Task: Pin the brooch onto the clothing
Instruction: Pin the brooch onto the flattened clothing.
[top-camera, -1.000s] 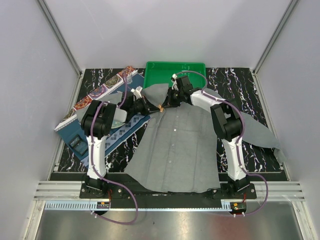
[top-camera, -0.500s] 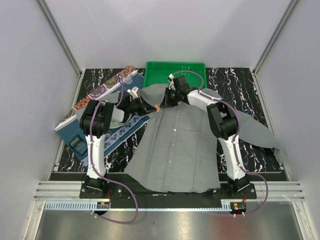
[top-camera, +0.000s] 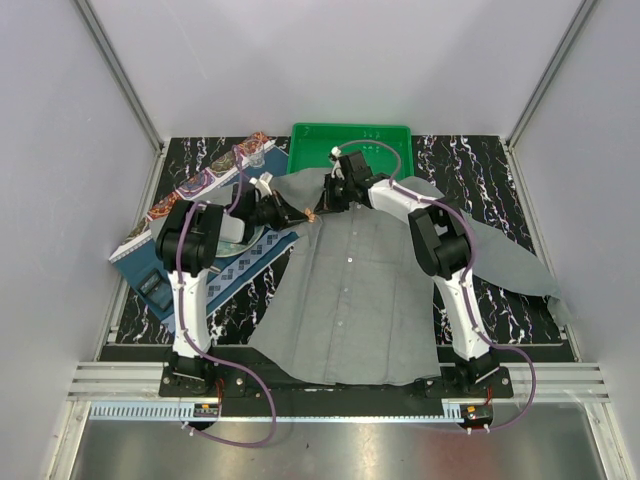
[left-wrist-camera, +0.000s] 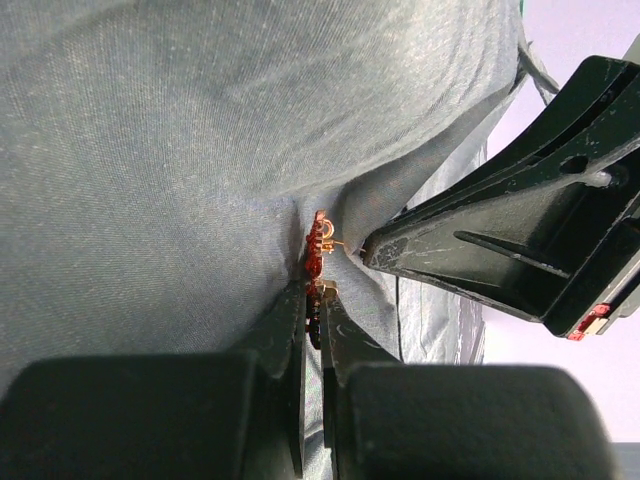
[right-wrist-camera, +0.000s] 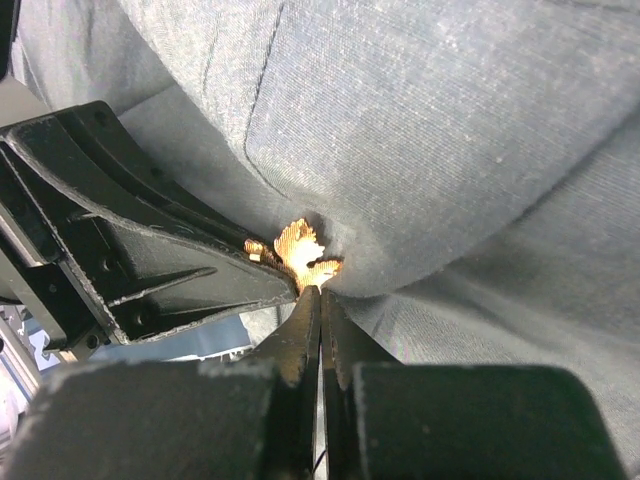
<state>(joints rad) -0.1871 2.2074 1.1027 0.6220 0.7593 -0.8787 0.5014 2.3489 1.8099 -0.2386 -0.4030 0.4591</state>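
The grey clothing (top-camera: 355, 285) lies spread over the table, its collar end bunched up between my two grippers. The small red-orange brooch (top-camera: 311, 213) sits against a fold of the cloth (left-wrist-camera: 200, 180). My left gripper (left-wrist-camera: 315, 297) is shut on the brooch (left-wrist-camera: 318, 255) from below, edge-on. My right gripper (right-wrist-camera: 319, 292) is shut, its tips meeting the gold back of the brooch (right-wrist-camera: 300, 250). In the left wrist view a thin pin runs from the brooch to the right gripper's fingertips (left-wrist-camera: 372, 250). The left gripper's fingers (right-wrist-camera: 150, 265) lie just beside mine in the right wrist view.
A green tray (top-camera: 350, 140) stands behind the collar. Left of the shirt lie a dark blue patterned placemat (top-camera: 262, 252), a round plate (top-camera: 236, 232) and a patterned strip (top-camera: 200, 183). A small dark device (top-camera: 158, 286) sits at the mat's near-left corner. Grey walls close in the table.
The right gripper has closed its jaws at the brooch. Both grippers, the brooch and the bunched collar have shifted slightly left and away from the arm bases.
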